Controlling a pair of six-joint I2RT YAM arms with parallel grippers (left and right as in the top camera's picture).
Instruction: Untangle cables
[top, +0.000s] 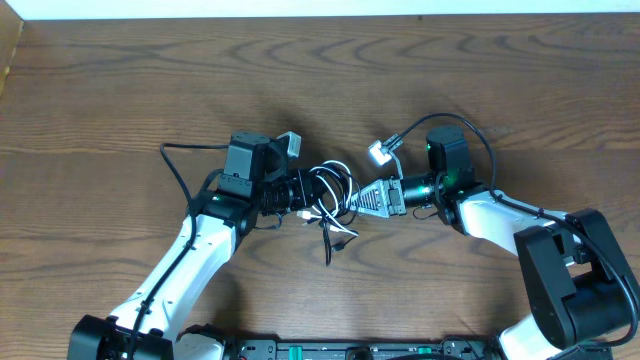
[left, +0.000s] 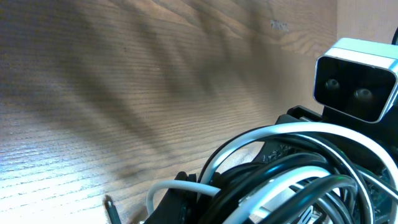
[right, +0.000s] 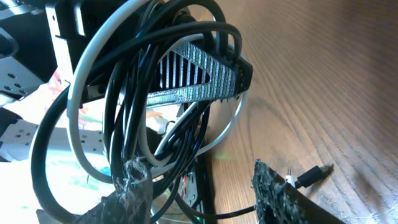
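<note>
Overhead: cables (top: 330, 200) tangled at table (top: 120, 80) centre. Right wrist alone: left gripper (right: 241, 71) closed, loops around it; right gripper (right: 205, 188) half open astride them.

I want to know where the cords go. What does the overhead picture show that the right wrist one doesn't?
Overhead only: the left arm and right arm, meeting over the table. Right wrist only: up close, loops hung round a ribbed finger, and the metal tip of a plug. Both: the white cable and black cable, tangled together.
</note>
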